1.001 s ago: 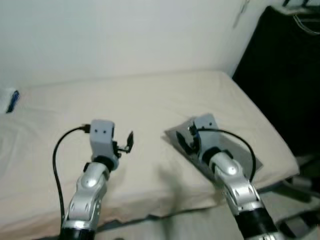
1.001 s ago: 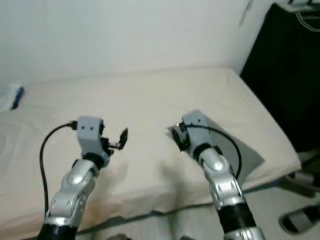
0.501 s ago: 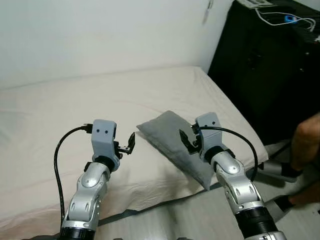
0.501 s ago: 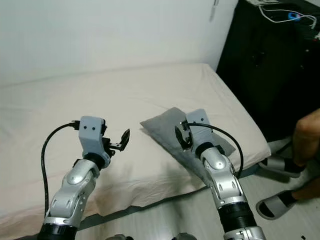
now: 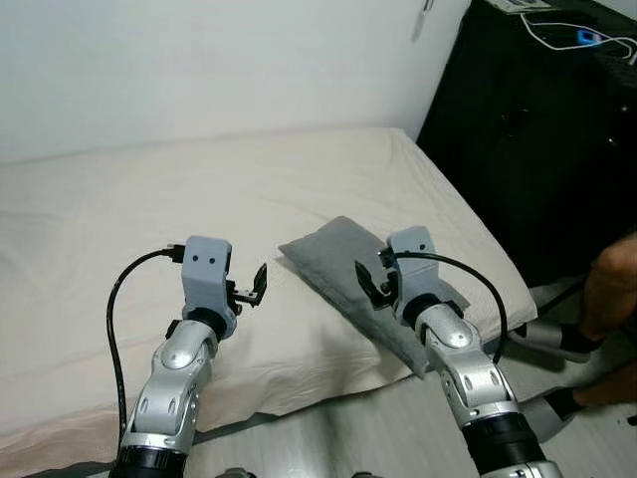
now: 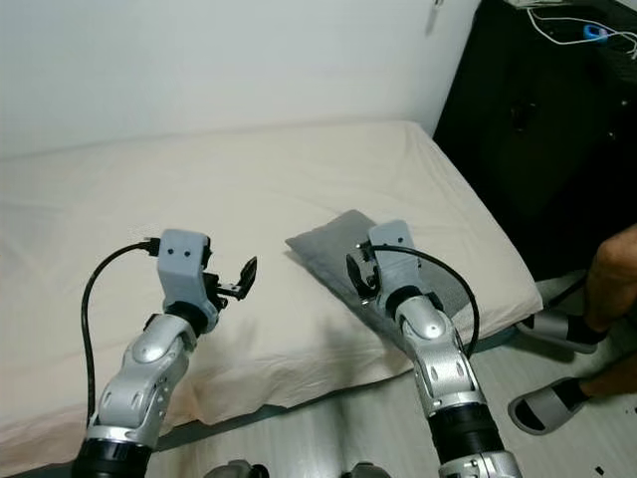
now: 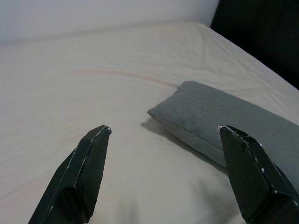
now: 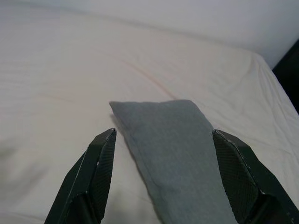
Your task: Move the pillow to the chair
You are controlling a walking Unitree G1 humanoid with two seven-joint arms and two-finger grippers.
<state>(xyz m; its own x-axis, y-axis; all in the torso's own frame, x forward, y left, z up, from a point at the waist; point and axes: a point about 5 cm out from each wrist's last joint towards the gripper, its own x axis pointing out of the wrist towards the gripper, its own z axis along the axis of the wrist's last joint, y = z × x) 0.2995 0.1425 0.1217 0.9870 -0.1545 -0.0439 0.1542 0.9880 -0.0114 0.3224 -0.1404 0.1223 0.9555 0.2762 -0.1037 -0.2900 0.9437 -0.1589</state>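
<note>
Left eye view: both grippers, left gripper (image 5: 257,286) and right gripper (image 5: 370,286), hover wide-fingered, approaching the flat grey fabric pillow (image 5: 343,261) near the cream bed's (image 5: 119,219) right edge, ungrasped.

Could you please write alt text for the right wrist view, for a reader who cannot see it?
A grey pillow lies flat on a cream bed sheet, framed between the right gripper's two open black fingers, which hang above it without touching. A pale wall runs behind the bed.

Head stereo pair looks down across the bed (image 5: 119,199); both wrist cameras view the pillow (image 7: 224,116) closely.
</note>
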